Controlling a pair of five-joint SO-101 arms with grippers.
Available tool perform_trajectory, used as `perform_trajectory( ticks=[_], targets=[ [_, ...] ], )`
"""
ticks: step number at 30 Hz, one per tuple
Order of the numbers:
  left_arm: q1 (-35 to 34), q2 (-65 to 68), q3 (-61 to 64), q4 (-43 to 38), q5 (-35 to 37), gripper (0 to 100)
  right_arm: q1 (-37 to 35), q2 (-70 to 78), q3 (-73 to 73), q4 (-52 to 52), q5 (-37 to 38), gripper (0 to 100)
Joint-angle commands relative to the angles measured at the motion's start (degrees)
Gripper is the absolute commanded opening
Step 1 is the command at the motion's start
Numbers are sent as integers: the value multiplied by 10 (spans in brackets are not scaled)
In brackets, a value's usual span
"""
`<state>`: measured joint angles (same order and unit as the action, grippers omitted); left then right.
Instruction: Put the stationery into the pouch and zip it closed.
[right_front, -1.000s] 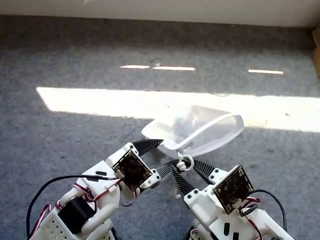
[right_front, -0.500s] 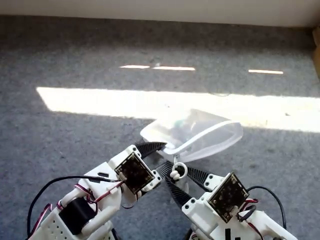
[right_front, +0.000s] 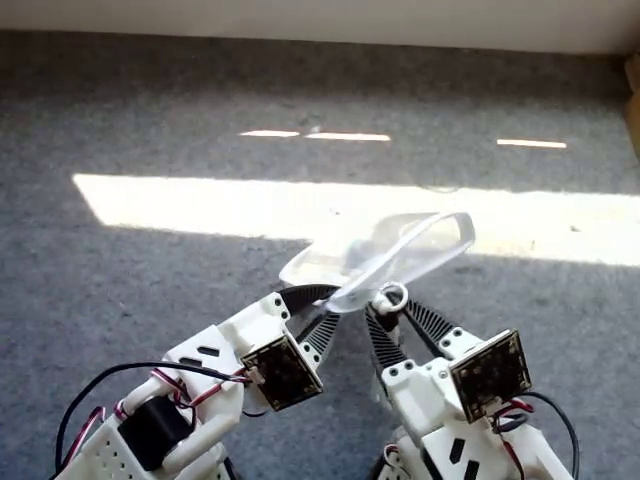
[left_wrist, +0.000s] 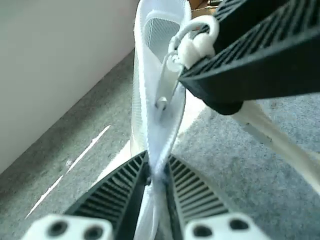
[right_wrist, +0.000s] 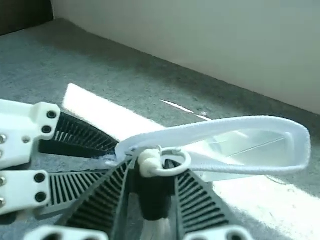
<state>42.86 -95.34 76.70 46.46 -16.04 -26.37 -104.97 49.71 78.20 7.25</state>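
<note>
My left gripper (right_front: 335, 303) is nearest, 2 fingers pressed together on the pouch (right_front: 400, 245), pinching the end of its white zipper band; in the left wrist view the band runs straight down between my left fingertips (left_wrist: 156, 162). Just beside it is my right gripper (right_front: 390, 308), fingers closed on the zipper pull (right_front: 392, 296), a white bead with a round ring. In the right wrist view the ring (right_wrist: 172, 161) sits right at my fingertips (right_wrist: 152, 167), touching the band. The 2 grippers are close together, tips nearly meeting at the near end of the pouch. From there the pouch (right_wrist: 240, 132) stretches away from me, translucent and white-edged. Its mouth is open: the zipper band forms a long loop with a gap between the 2 sides. In the left wrist view the pouch (left_wrist: 160, 30) stands edge-on, with the pull (left_wrist: 192, 42) held beside it. Can't tell what is inside, too blurred. Under it is grey carpet (right_front: 150, 120). Its far end lies over a bright sunlit band (right_front: 200, 205). Beyond that is more carpet, then a pale wall (right_wrist: 200, 40).
</note>
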Motion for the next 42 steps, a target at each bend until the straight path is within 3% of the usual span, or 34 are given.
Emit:
perform_trajectory(
  ticks=[1,10,18,31,34,42],
  targets=[
    [0,-7,-3,-8,-6,5,36,-3,-18,-27,-8,5],
    [0,-7,-7,12,-47,5,45,-3,-20,-38,-8,5],
    [-39,-7,-8,21,-47,5,163,-3,0,-109,-8,5],
    [-59,-7,-36,58,-47,5,200,-3,44,-166,-8,5],
    [-59,-9,-36,68,-47,5,237,-3,44,-171,-8,5],
    [-76,-101,-45,125,-47,5,289,-3,49,-194,-5,5]
  ],
)
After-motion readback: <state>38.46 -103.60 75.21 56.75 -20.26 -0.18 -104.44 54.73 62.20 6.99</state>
